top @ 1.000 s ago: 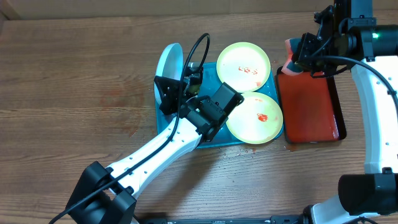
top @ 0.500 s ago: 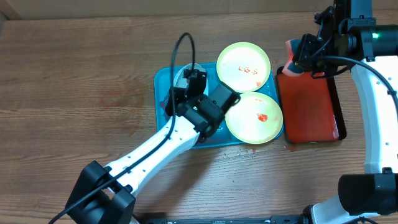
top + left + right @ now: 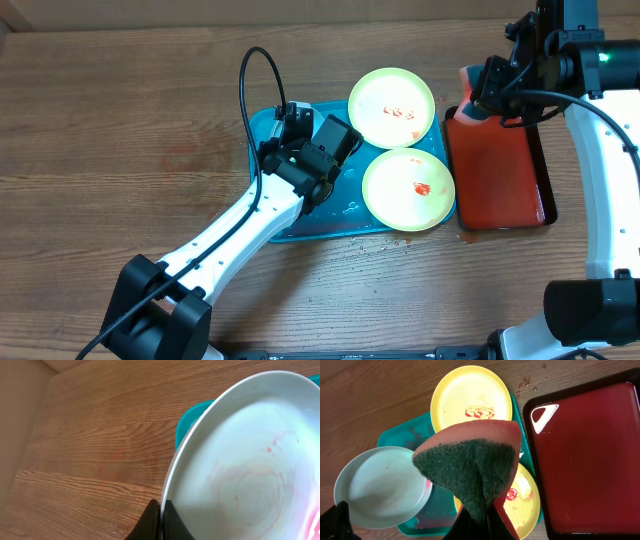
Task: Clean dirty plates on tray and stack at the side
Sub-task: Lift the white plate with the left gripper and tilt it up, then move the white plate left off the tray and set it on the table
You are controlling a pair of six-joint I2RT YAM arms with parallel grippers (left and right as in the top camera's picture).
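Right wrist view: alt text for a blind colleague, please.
The right end effector pinches a folded green-faced sponge above two sauce-smeared yellow plates, a pale blue plate and a turquoise tray; a red tray lies beside it.

The tray (image 3: 345,215) carries the far plate (image 3: 391,107) on its back right corner and the near plate (image 3: 408,189) just in front of it. The third plate (image 3: 382,485) is over the tray's left half, its rim in the left gripper (image 3: 161,520). The smaller tray (image 3: 500,180) lies just right of the tray, with the sponge (image 3: 470,460) above its far left corner.
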